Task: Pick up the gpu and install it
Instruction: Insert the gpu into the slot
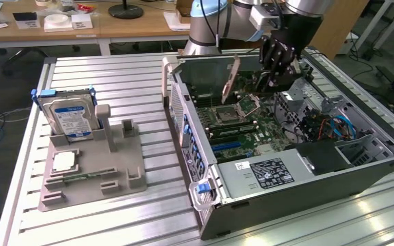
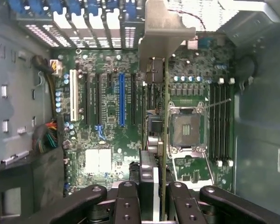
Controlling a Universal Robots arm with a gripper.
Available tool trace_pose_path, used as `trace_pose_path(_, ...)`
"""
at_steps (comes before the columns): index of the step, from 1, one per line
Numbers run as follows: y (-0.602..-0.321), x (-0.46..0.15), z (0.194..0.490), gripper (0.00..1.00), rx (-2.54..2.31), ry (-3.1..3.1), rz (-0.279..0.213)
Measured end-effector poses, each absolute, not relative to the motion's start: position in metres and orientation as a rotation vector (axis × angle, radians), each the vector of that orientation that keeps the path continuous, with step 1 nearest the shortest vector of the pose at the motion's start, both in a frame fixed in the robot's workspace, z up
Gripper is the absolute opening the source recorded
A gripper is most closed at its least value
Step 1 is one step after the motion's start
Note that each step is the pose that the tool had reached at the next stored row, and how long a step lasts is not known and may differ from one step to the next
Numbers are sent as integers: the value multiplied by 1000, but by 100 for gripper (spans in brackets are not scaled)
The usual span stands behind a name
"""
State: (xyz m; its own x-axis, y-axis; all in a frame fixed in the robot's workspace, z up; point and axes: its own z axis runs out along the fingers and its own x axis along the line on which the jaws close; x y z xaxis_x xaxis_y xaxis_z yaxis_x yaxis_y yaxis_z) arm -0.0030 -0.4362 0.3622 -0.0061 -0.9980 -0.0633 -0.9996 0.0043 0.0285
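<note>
Counted one slatted metal table [image 1: 115,77], carrying one open case [image 1: 307,192] laid on its side toward the exterior view's right and one grey holder [image 1: 91,179] toward the left, well apart. Noted one arm [image 1: 207,20] behind the case, bent down into it. Inside the case, logged one motherboard [image 1: 245,133] and one power supply [image 1: 269,171] with a black label, at the near end. On the holder, found one hard drive [image 1: 70,118] standing upright in a blue frame, one square chip [image 1: 65,161] lying flat, and one memory stick [image 1: 80,177] lying flat just beside the chip. Saw one gripper [image 1: 274,84] over the far part of the motherboard, clamped on the one gpu [image 1: 232,79]. In the wrist view, counted four black finger links, the two inner fingers [image 2: 127,200] pressed against the two faces of the gpu [image 2: 164,140]. Found gpu held on edge, upright, inside the case above the motherboard, silvery bracket [image 2: 163,28] toward the wall with the blue latches, lined up between one blue slot [image 2: 122,100] and one CPU socket [image 2: 186,128]. Contact of lower edge with any slot: cannot tell. Also counted one white slot [image 2: 74,95], farther from the gpu than the blue slot.
</note>
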Motion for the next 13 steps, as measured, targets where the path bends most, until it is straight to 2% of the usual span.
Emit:
trace_pose_path(9, -436, -19, 348, 28, -2202, 2197, 93)
trace_pose_path(13, -436, -26, 344, 28, -2190, 2184, 64)
